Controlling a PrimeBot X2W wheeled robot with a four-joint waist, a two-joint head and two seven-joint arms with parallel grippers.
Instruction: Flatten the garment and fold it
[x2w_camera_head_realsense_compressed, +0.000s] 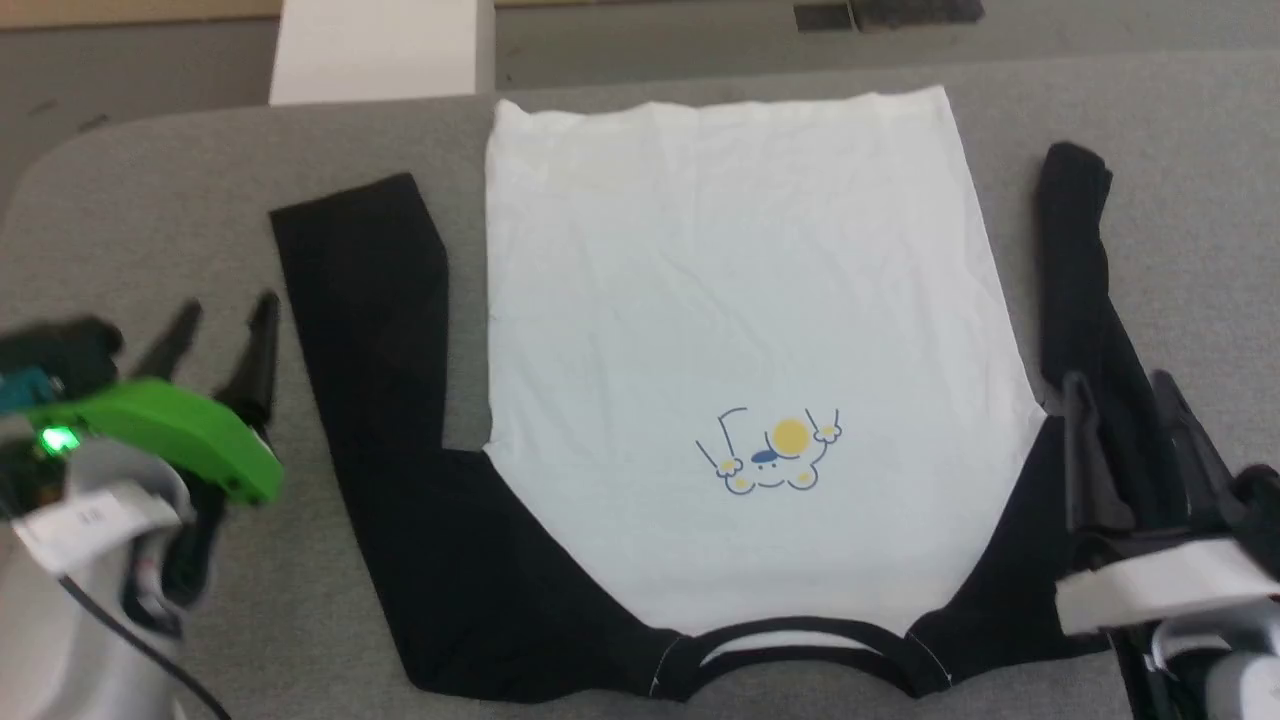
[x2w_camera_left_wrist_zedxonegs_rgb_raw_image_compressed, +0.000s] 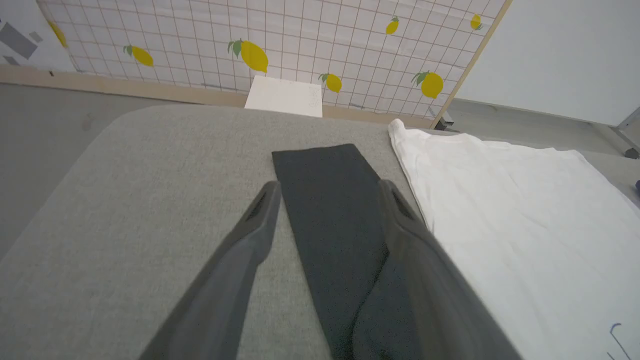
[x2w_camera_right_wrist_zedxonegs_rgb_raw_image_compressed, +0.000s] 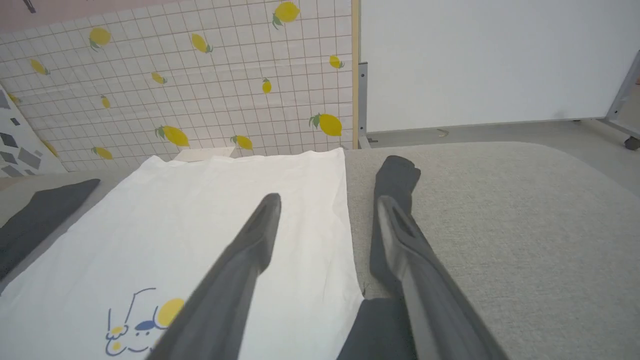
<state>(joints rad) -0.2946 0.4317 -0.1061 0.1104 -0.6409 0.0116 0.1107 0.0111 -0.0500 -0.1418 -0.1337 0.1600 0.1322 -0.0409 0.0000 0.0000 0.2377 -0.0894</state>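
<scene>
Grey fabric covers the worktop (x2w_camera_head_realsense_compressed: 150, 200), which stands before a white gridded wall printed with lemons (x2w_camera_left_wrist_zedxonegs_rgb_raw_image_compressed: 250, 40). The garment (x2w_camera_head_realsense_compressed: 740, 300) lies face up across the middle of the worktop, its hem toward the far edge. Its left sleeve (x2w_camera_head_realsense_compressed: 370, 350) lies flat, pointing to the far left corner, and the right sleeve (x2w_camera_head_realsense_compressed: 1075, 260) is bunched narrow along the right side. A white box (x2w_camera_head_realsense_compressed: 380, 50) sits beyond the far edge. The left gripper (x2w_camera_head_realsense_compressed: 225, 310) hovers at the left sleeve's outer edge, its fingers apart and empty. The right gripper (x2w_camera_head_realsense_compressed: 1120, 385) is over the right shoulder, also spread and holding nothing. The black-trimmed collar (x2w_camera_head_realsense_compressed: 800, 645) lies at the near edge, with the small yellow-and-blue graphic (x2w_camera_head_realsense_compressed: 770, 455) just beyond it.
</scene>
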